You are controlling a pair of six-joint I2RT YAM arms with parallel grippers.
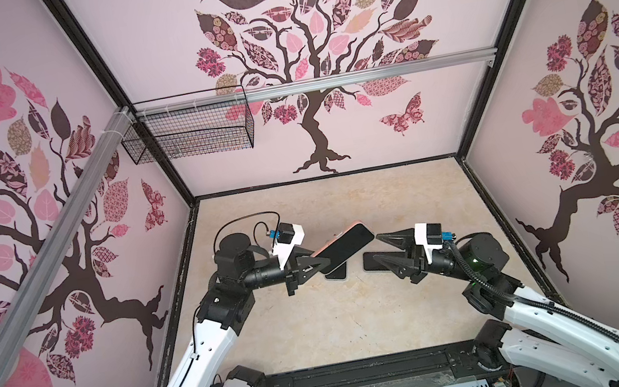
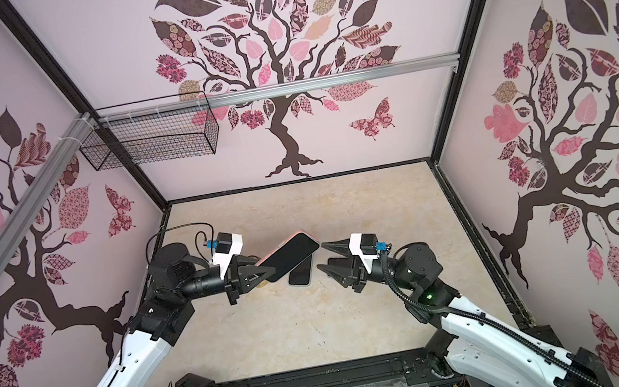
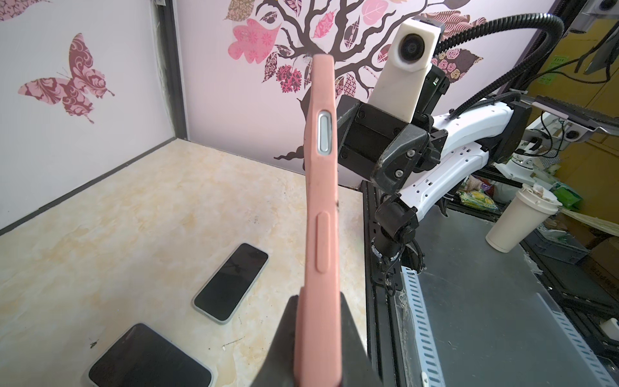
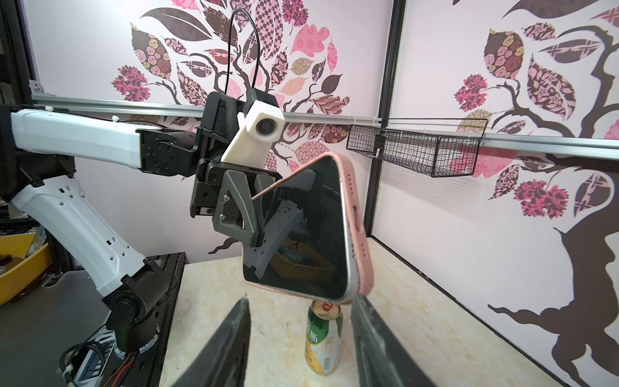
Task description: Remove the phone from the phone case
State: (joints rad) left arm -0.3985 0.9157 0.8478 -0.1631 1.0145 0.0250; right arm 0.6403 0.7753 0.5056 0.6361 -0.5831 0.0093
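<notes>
Left gripper (image 1: 310, 264) narrow, clamped across one end of the phone (image 1: 349, 245). The phone sits in its pink phone case (image 3: 321, 201), lifted clear of the table (image 1: 319, 319). It sticks out past the fingertips toward the right gripper (image 1: 376, 247), dark screen tilted up in both top views. Case rim wraps the silver edge all round; at the corner nearest the right gripper it looks slightly proud of the phone, hard to be sure. Right gripper spread about half wide, holding nothing, fingertips just short of the phone's free end. One finger (image 4: 371, 335) comes very near the case corner, contact cannot be told. Below the held phone lies a loose phone (image 3: 231, 281), flat, screen up. A second loose phone (image 3: 150, 358) lies flat just beside it, under the right gripper. An upright green and yellow can (image 4: 323, 338) stands on the table beyond the right gripper's fingers.
</notes>
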